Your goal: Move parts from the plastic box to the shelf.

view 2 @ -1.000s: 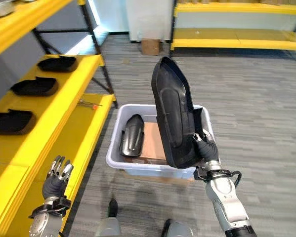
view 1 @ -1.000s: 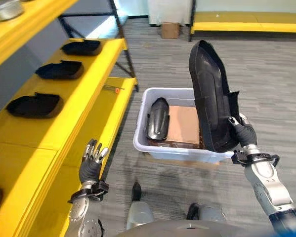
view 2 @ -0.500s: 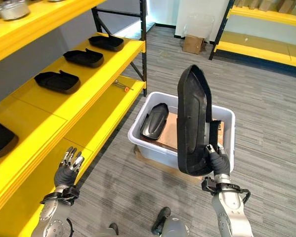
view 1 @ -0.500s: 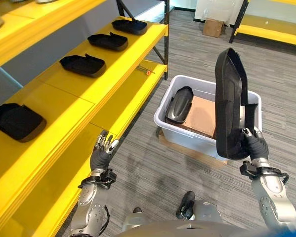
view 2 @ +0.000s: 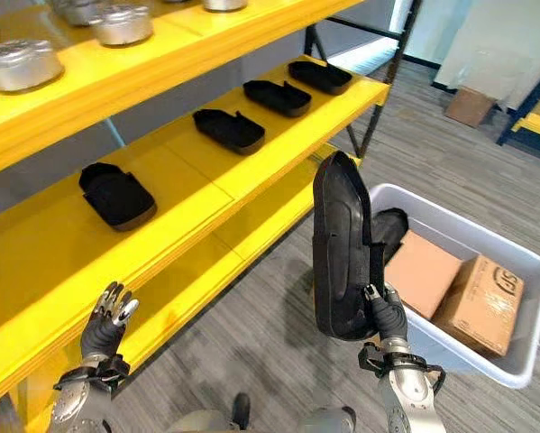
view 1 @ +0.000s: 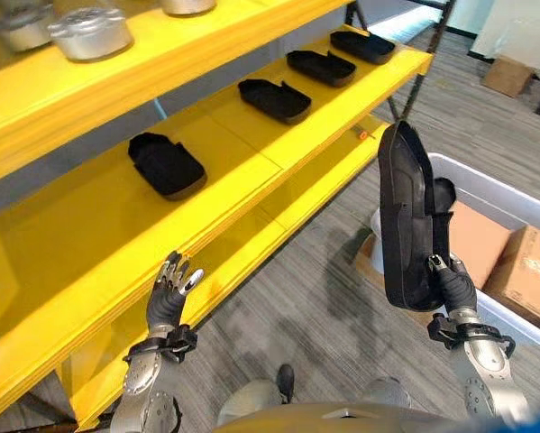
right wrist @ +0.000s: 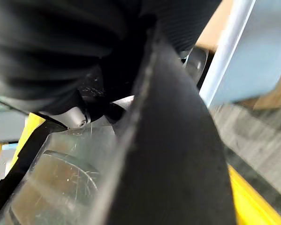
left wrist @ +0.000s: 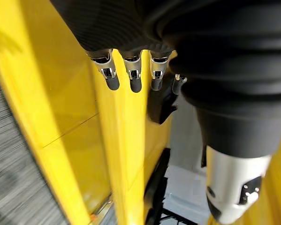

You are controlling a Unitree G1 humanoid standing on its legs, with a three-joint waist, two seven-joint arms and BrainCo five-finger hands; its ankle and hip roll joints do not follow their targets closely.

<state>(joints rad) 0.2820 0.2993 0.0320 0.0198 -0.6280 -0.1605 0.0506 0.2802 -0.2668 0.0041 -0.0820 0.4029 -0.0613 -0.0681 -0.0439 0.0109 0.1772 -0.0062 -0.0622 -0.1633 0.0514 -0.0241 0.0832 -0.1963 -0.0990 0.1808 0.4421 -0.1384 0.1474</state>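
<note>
My right hand (view 1: 452,290) is shut on the lower end of a long black moulded part (view 1: 405,216), which it holds upright in the air between the shelf and the plastic box (view 1: 495,182); the same part (right wrist: 178,164) looms close in the right wrist view. Another black part (view 1: 443,194) lies in the box behind it. The yellow shelf (view 1: 224,144) carries several black parts in a row, the nearest (view 1: 166,164) on the left. My left hand (view 1: 168,298) hangs open and empty by the shelf's lower board, its fingers (left wrist: 131,77) straight.
Two cardboard boxes (view 1: 526,275) sit inside the plastic box. Metal pots (view 1: 89,32) stand on the top shelf board. The lower yellow board (view 1: 251,244) juts out near my left hand. Grey carpet lies between shelf and box, and a carton (view 1: 508,77) stands far back.
The camera has swung towards the shelf, so the box now sits at the right edge. My right hand still holds the black part upright. The left hand stays open.
</note>
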